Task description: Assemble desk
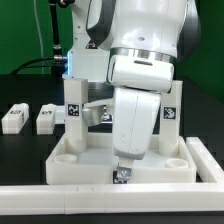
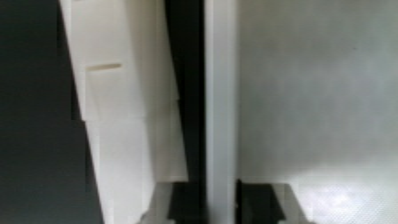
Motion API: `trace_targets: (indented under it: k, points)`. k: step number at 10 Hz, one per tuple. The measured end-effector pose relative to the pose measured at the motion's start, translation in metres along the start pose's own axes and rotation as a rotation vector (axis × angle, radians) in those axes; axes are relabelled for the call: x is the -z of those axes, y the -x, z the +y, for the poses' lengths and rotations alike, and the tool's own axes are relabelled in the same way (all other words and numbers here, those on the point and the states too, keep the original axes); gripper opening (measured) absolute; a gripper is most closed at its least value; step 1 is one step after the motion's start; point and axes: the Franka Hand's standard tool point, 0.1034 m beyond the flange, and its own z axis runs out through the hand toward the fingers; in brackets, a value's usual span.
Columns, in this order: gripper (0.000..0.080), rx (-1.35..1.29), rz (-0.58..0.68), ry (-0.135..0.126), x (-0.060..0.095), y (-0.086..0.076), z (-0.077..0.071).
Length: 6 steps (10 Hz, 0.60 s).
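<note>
The white desk top (image 1: 88,160) lies in front of the arm with its rim up. Two white tagged legs stand upright in its far corners, one on the exterior view's left (image 1: 72,108) and one on its right (image 1: 172,112). Two more legs (image 1: 14,118) (image 1: 45,118) lie loose on the table at the exterior view's left. My gripper (image 1: 122,160) points straight down on the middle of the top's near rim, just above its small tag (image 1: 122,176). In the wrist view the thin rim (image 2: 217,90) runs between my dark fingers (image 2: 178,203), and the gripper (image 2: 217,202) is shut on it.
A long white border bar (image 1: 60,205) runs along the front, close to the desk top; it shows beside the rim in the wrist view (image 2: 121,120). Another bar (image 1: 206,162) stands at the exterior view's right. The tray floor (image 2: 320,100) lies on the rim's other side.
</note>
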Motion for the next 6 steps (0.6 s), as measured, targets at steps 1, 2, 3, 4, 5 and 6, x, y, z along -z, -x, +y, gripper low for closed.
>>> trace_targets:
  k: [1, 2, 3, 4, 5, 6]
  points:
    - [0.0077, 0.001, 0.0, 0.0, 0.0, 0.0, 0.0]
    - [0.0077, 0.015, 0.002, 0.007, 0.002, -0.006, 0.003]
    - [0.0077, 0.036, 0.007, 0.018, 0.003, -0.013, 0.006]
    - [0.0078, 0.062, 0.008, 0.025, 0.0, -0.017, 0.008]
    - [0.0078, 0.068, 0.007, 0.029, 0.0, -0.02, 0.011]
    - [0.0078, 0.071, 0.003, 0.022, 0.0, -0.022, 0.012]
